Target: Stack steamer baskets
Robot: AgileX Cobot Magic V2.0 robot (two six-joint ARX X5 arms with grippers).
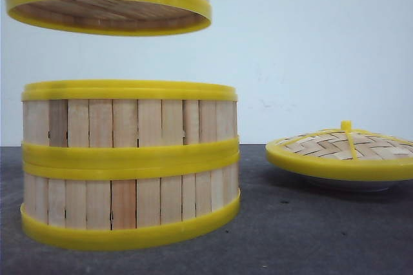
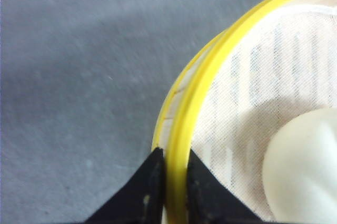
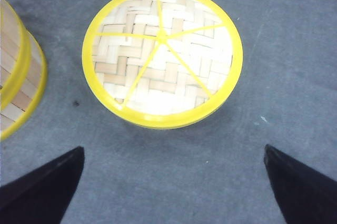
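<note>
Two steamer baskets [image 1: 129, 159] stand stacked on the dark table at the left of the front view; their edge [image 3: 18, 82] also shows in the right wrist view. A third steamer basket [image 1: 110, 0] hangs in the air above the stack, clear of its top rim. My left gripper [image 2: 174, 166] is shut on that basket's yellow rim [image 2: 210, 71], one finger outside the wall and one inside. A white cloth liner and a pale bun [image 2: 303, 166] lie inside it. My right gripper [image 3: 174, 166] hovers open over bare table, near the lid.
A domed woven-bamboo lid [image 1: 345, 152] with a yellow rim rests on a white plate [image 1: 348, 185] at the right; from above, the lid [image 3: 162, 56] lies beside the stack. The table is grey felt [image 3: 284, 77]. A white wall stands behind.
</note>
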